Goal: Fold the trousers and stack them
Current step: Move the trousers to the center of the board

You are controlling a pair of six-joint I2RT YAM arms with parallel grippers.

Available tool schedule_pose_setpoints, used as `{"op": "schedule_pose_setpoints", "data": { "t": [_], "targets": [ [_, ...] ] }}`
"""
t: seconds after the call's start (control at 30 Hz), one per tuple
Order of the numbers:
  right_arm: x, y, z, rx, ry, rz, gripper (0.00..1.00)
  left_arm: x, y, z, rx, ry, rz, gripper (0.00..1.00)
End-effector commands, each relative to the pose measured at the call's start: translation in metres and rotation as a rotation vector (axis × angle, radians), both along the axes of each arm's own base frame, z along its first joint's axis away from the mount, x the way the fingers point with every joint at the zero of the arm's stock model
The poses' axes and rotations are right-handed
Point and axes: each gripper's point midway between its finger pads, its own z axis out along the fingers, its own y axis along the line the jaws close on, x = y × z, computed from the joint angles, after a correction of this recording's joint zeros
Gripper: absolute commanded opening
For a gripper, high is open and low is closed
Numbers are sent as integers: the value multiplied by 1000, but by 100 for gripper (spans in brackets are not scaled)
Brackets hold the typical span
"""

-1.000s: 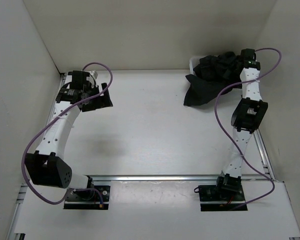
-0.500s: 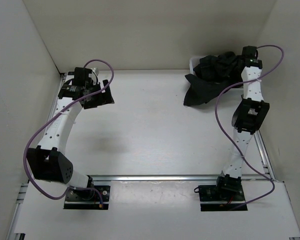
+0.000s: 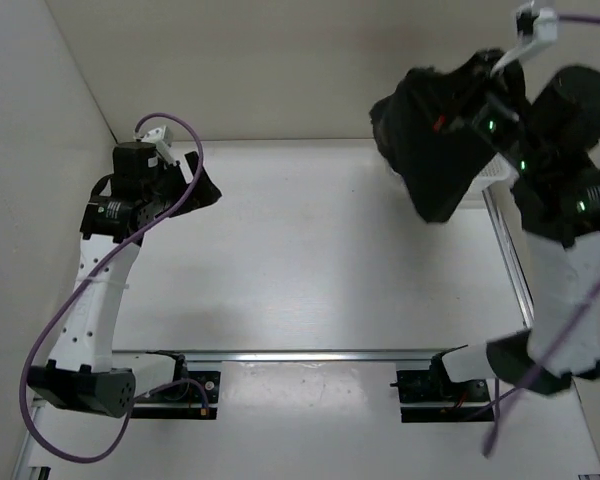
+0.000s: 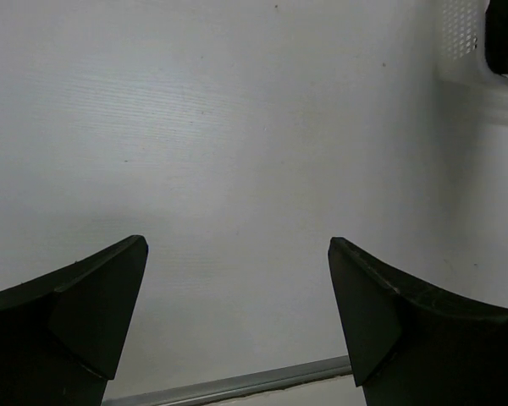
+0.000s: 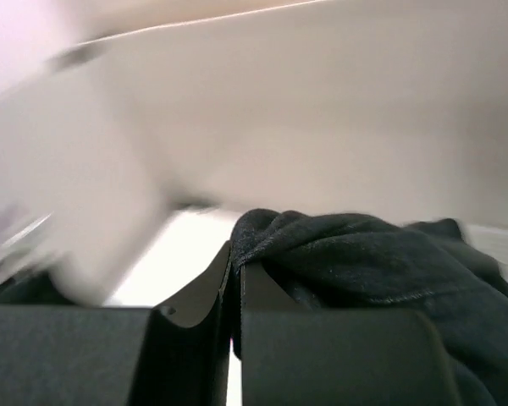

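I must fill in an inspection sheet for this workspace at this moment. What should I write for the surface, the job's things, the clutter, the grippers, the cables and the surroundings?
Surface: white table, bare in the middle.
Job's things: black trousers, bunched and unfolded, hanging in the air at the far right.
Clutter: white mesh basket at the far right, mostly hidden.
Grippers: left gripper open, holding nothing, over the table; right gripper shut on the trousers.
Cables: purple cables loop loosely along both arms; no snag seen.
Surroundings: white walls on three sides; metal rail at the near edge.
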Motion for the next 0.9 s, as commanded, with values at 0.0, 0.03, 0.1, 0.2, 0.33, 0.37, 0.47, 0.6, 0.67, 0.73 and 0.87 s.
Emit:
{"op": "schedule_pose_setpoints", "data": {
  "t": [0.0,0.03,0.1,0.2,0.33,0.37,0.47,0.6,0.67,0.73,0.87],
  "targets": [
    [-50,60,-32,-61,31,176,0,-14,0,37,-40,-92,21,100],
    [-64,83,-53,-82,76,241,5,-16,1,45,-44,-116,21,100],
    [-72,102,-130,-133,259,253,34,-22,3,56,-46,-118,35,100],
    [-84,105,-204,-220,442,239,65,-31,3,65,-53,-123,26,100],
    [-95,64,-237,-281,516,47,89,-41,0,51,-53,-84,1,100],
    [-94,50,-242,-284,532,-10,73,-45,-2,46,-58,-72,-10,100],
    [-85,8,-260,-257,588,-193,4,-55,-23,8,-54,30,-103,100],
    [-75,-23,-299,-278,709,-287,30,-79,-62,-46,-98,158,-192,98],
    [-67,-30,-323,-285,795,-288,63,-100,-74,-87,-101,277,-189,100],
    [-57,-41,-355,-295,889,-313,92,-109,-83,-110,-95,340,-192,100],
    [-34,-63,-397,-270,994,-382,100,-127,-108,-151,-31,439,-187,100]
  ]
}}
